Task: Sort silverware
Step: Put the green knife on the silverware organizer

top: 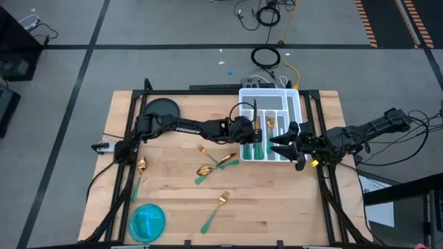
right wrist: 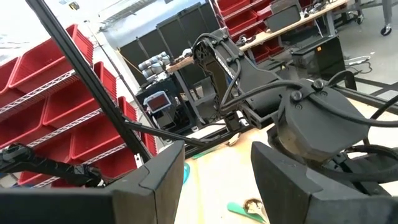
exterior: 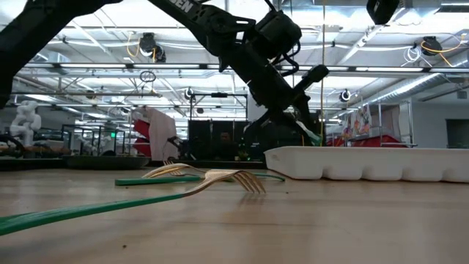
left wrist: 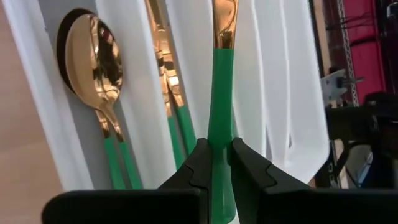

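Step in hand: delivery — one utensil pinched by its green handle, gold head out in front, hanging over the white tray.
Left end effector: clamped tight on that slim handle, fingers pressing both sides, poised above the tray's near end.
Right end effector: parked just beside the tray's right corner, jaws standing part open, nothing between them — waiting.
Tray contents: spoons lying in one slot, more green-handled pieces in the neighbouring one; held piece lined up along a divider, head type hard to call from here.
Silverware still loose on the worktop: crossed pieces mid-board, a fork nearer the front edge, another piece over on the left side.
Other items: dark round plate at the back left, blue dish at the front left, both out of the action.
Next move calls for: settling the handle squarely over a single slot — not astride the divider — lowering, then letting go.
Progress, by the look of it: partway, several pieces yet to collect.
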Available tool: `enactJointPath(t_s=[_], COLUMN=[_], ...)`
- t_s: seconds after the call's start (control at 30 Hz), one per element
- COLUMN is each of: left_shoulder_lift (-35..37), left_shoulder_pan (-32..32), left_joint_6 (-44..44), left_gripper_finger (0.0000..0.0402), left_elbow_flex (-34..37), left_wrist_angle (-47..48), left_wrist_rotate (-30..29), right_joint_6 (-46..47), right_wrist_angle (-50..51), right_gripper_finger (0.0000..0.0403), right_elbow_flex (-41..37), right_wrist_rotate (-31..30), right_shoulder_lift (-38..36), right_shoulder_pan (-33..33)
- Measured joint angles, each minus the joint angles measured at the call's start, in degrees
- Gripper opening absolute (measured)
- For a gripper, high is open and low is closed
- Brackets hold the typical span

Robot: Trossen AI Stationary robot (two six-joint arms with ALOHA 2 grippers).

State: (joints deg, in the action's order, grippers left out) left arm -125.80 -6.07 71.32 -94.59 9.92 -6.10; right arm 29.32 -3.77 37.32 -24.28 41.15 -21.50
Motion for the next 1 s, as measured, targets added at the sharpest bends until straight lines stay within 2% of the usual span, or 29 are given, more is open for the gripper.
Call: enactJointPath(t_s=[0.53, 0.77, 1.0], left_shoulder_lift=[-1.10, -3.06, -7.46], left_shoulder_pan=[0.62, 0.95, 1.45], left_joint_6=[0.38, 0.43, 0.37], left_gripper_finger=[0.0034, 0.0034, 0.0034], left_elbow_flex=[0.00, -0.26, -5.62], left_wrist_angle=[-2.82, -4.19, -3.10], left_wrist_rotate=[-0.15, 1.51, 4.70], right_joint_6=[-0.04, 0.02, 0.59], right_wrist_angle=[1.14, 1.87, 2.43], right_gripper_finger=[0.0178, 0.0178, 0.0178], right_elbow_flex=[0.00, 0.00, 0.00], right_wrist_rotate=[0.01, 0.01, 0.05], right_shoulder_lift=[0.02, 0.04, 0.55], right_shoulder_pan=[0.01, 0.00, 0.00])
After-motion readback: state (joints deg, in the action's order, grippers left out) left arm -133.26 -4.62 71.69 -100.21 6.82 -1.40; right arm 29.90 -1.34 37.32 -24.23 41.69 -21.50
